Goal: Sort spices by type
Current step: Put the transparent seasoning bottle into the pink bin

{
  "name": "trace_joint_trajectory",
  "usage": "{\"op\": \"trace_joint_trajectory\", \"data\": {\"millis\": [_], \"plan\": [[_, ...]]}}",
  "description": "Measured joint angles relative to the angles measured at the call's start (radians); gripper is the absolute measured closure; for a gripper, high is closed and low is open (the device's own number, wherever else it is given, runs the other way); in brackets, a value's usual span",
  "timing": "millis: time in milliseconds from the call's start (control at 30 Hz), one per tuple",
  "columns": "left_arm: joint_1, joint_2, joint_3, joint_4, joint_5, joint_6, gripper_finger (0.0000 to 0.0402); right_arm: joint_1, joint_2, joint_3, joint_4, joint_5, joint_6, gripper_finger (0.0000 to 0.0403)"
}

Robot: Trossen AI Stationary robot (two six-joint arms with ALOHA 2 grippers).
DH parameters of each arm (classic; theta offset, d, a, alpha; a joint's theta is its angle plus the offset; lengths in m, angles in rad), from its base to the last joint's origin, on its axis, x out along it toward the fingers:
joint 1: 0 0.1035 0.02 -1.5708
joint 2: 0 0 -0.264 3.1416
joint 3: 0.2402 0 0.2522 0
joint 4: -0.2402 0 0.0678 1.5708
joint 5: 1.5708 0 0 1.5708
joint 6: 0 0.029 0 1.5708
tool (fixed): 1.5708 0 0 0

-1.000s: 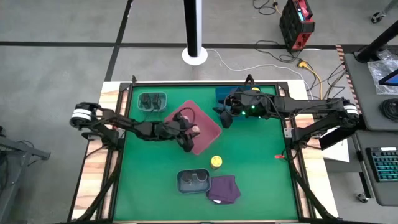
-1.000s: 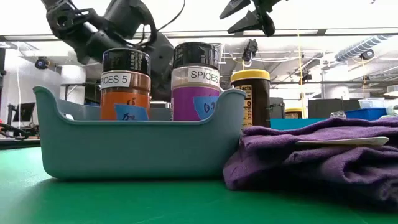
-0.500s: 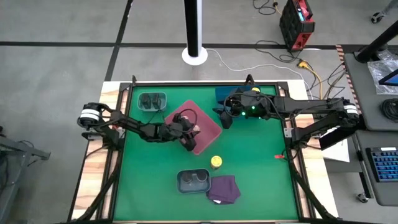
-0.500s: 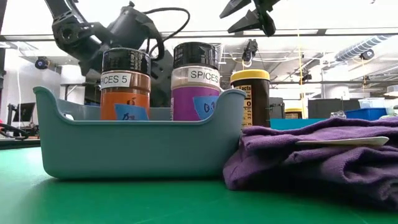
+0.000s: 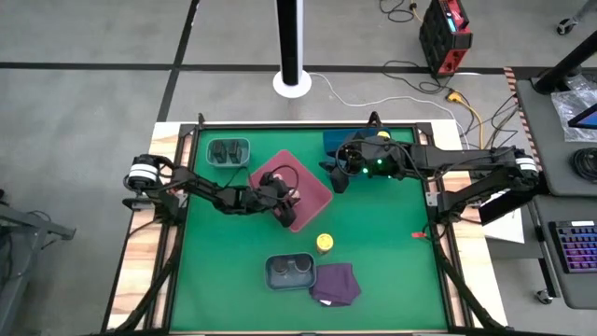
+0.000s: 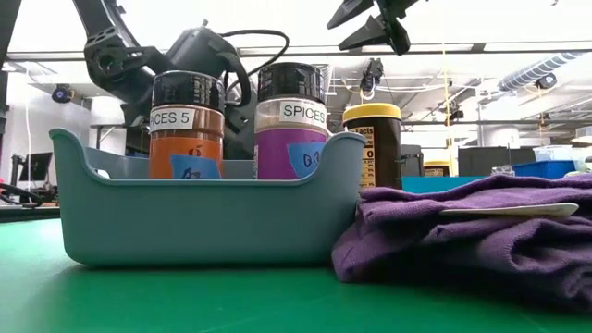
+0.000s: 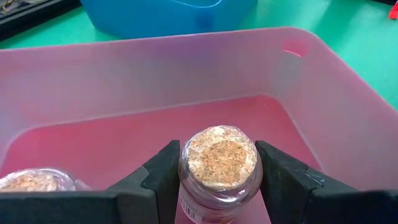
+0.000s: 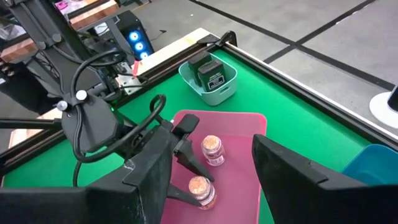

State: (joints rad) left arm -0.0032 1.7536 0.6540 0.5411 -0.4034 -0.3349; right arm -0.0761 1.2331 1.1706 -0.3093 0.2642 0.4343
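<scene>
Labels: "SPICES 5" jar (image 6: 186, 128) (orange) | left gripper (image 7: 217, 171) clamps pink jar (image 7: 219, 167) | right gripper (image 8: 208, 168) apart

The green table (image 5: 224, 252) carries a pink tray (image 5: 312, 191) at its centre; beyond it stand a teal tray (image 5: 228, 152) and blue tray (image 5: 332, 141), nearer lie a yellow jar (image 5: 324, 243), grey tray (image 5: 289, 273) and purple cloth (image 5: 336, 283)

Left wrist view: the second pale pink jar (image 7: 34, 181) is cut off at the frame edge (only its cork top shows). Low view: the grey tray (image 6: 203, 217) wall hides the lower halves of the orange jar (image 6: 186, 125) and purple jar (image 6: 291, 116); their lower labels are partly unreadable.
</scene>
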Motion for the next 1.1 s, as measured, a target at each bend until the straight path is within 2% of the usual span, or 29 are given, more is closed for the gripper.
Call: {"op": "trace_joint_trajectory", "data": {"millis": [533,767,1100], "plan": [[0.012,0.02,0.0,0.0,-0.004,-0.029,0.0244,0.0,0.0,-0.002,0.0,0.0,0.0,0.0199],[0.014,0.021,0.001,-0.006,-0.011,-0.026,0.0205,0.0,0.0,-0.002,0.0,0.0,0.0,0.02],[0.014,0.014,0.0,-0.006,-0.009,-0.027,0.0206,0.0,0.0,-0.002,0.0,0.0,0.0,0.02]]}}
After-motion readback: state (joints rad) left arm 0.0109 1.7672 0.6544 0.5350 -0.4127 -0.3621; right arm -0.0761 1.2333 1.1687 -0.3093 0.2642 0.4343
